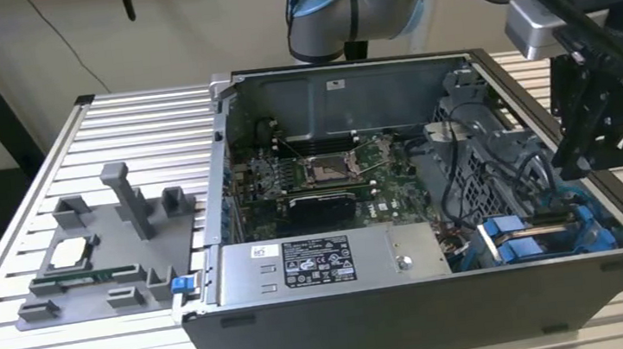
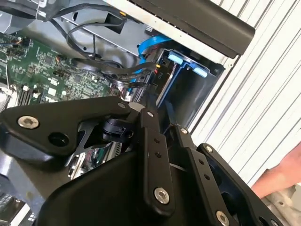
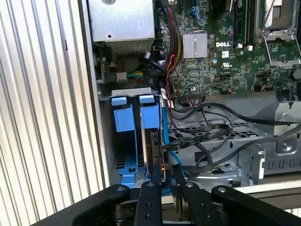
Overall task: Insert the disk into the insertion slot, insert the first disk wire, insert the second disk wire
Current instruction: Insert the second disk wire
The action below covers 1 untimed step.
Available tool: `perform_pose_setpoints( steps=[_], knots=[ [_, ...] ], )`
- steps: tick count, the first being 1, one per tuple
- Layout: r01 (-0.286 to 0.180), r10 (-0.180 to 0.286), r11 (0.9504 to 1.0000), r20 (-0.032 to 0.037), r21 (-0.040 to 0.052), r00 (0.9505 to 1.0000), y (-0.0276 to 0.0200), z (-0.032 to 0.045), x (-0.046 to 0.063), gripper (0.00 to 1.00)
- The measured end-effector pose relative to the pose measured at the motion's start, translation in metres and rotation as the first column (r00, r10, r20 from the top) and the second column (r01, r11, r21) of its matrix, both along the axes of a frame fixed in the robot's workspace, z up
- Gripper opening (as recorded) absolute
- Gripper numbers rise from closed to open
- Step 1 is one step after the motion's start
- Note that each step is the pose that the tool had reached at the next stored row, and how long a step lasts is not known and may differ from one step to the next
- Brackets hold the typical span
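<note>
While black cables (image 3: 202,134) crowd nearby, the tool (image 3: 165,176) hovers clear of the disk (image 3: 153,141)

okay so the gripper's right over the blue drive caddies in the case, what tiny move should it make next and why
Probably ease straight down a touch. In the first wrist view the gripper sits at the end of the disk, which stands in the insertion slot beside the other blue caddy.

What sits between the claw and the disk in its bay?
Black cables cross just beside the disk, running toward its edge near the claw. The disk already sits in the insertion slot next to another blue caddy. Nothing else visibly intervenes.
</note>
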<state>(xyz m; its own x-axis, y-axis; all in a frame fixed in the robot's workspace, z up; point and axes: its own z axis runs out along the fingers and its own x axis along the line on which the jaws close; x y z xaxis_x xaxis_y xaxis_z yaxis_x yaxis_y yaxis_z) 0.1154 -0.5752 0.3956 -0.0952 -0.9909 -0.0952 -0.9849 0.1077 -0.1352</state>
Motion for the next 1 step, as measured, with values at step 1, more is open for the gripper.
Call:
perform_pose_setpoints(
  steps=[1],
  knots=[
    [0.0,0.0,1.0,0.0,0.0,1.0,0.0,0.0,0.0,1.0]
  ],
)
